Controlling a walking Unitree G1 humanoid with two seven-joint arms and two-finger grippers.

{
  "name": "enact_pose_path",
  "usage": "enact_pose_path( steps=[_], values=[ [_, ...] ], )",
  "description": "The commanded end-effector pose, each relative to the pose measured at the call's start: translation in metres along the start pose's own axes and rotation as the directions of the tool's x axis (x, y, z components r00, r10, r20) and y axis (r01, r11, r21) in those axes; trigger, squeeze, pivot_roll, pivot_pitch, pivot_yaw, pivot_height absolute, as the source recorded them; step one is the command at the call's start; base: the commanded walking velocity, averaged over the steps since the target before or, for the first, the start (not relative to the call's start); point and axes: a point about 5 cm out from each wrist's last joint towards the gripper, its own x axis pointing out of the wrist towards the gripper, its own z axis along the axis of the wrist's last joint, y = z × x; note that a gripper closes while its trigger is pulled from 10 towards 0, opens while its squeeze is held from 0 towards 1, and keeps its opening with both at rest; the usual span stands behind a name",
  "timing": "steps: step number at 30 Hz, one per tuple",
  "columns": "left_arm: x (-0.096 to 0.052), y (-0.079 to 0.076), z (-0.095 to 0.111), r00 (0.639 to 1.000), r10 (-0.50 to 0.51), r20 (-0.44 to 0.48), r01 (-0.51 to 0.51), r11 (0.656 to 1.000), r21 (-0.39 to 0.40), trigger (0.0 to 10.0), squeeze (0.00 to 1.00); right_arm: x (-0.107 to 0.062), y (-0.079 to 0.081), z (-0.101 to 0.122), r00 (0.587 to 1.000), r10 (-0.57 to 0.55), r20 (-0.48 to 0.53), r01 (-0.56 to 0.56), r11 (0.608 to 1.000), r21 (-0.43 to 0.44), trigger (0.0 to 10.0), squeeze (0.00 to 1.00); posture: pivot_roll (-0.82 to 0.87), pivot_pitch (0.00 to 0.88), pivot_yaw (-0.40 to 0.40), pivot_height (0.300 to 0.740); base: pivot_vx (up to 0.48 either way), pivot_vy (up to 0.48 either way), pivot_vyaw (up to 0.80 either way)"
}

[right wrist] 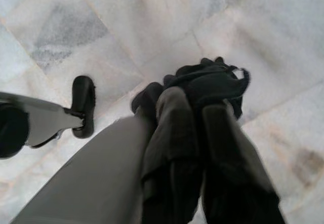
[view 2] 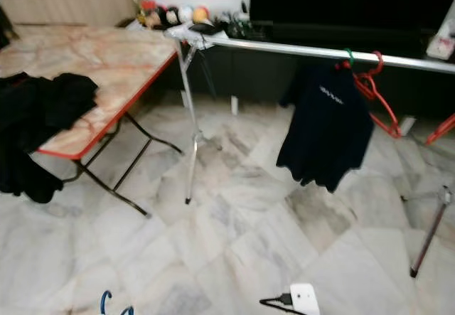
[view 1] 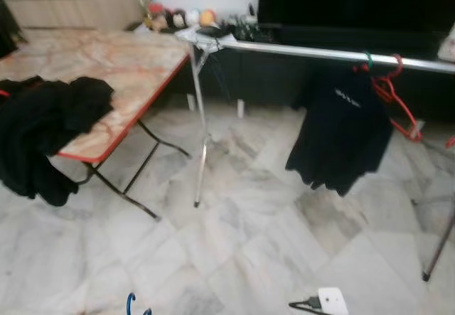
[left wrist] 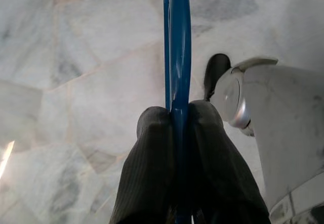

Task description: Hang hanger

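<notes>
The blue hanger (left wrist: pixel 178 57) is thin, smooth and shiny, like plastic. In the left wrist view it runs as a straight bar between the two black fingers (left wrist: pixel 152 168) of the left gripper (left wrist: pixel 177 114). The fingers are pressed tight on it from both sides, so the left gripper is pinching the hanger. The hanger is held low, over the white and grey marble floor (view 1: pixel 270 244). In the left eye view a small curved blue piece (view 1: pixel 131 302) of it peeks up at the bottom edge.

The right gripper (right wrist: pixel 190 100) is also low over the floor. Its fingers are squeezed together on a bunch of black cloth (right wrist: pixel 212 82), which sticks out past the fingertips.

Ahead stands a shiny metal clothes rail (view 1: pixel 313 52) on thin legs. A black shirt (view 1: pixel 341 134) hangs from it, and right beside the shirt hangs a red hanger (view 1: pixel 391 94). To the left is a folding table (view 1: pixel 121 66) with a marble-look top and a red edge. A pile of black clothes (view 1: pixel 43 130) lies on its near corner and droops over the side. A small white box (view 1: pixel 333 301) with a black cord is part of the robot's right arm.
</notes>
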Motion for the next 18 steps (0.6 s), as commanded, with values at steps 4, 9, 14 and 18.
enact_pose_path(
  steps=[4, 9, 14, 18],
  values=[
    [0.001, -0.004, 0.004, 1.0, 0.004, -0.002, -0.004, 1.0, -0.005, 10.0, 0.0, 0.0, -0.004, 0.0, 1.0, -0.01, -0.005, 0.01, 1.0, 0.016, 10.0, 0.0, -0.12, 0.0, 0.035, 0.74, 0.0, 0.0, 0.0],
    [0.003, -0.011, 0.012, 1.0, 0.006, 0.013, -0.006, 1.0, -0.02, 10.0, 0.0, -0.001, -0.008, 0.003, 1.0, -0.002, 0.011, 0.002, 1.0, -0.002, 10.0, 0.0, -0.11, 0.0, 0.008, 0.74, 0.0, 0.0, 0.0],
    [0.003, -0.014, 0.008, 1.0, 0.02, 0.011, -0.019, 0.998, -0.053, 10.0, 0.0, -0.001, -0.011, 0.007, 1.0, 0.01, 0.018, -0.01, 0.999, -0.046, 10.0, 0.0, -0.1, 0.0, -0.03, 0.74, 0.0, 0.0, 0.0],
    [0.001, -0.011, -0.002, 1.0, 0.029, -0.002, -0.029, 0.997, -0.072, 10.0, 0.0, -0.001, -0.013, 0.009, 1.0, 0.018, 0.022, -0.016, 0.997, -0.071, 10.0, 0.0, -0.09, 0.0, -0.044, 0.74, 0.0, 0.0, 0.0]
  ],
)
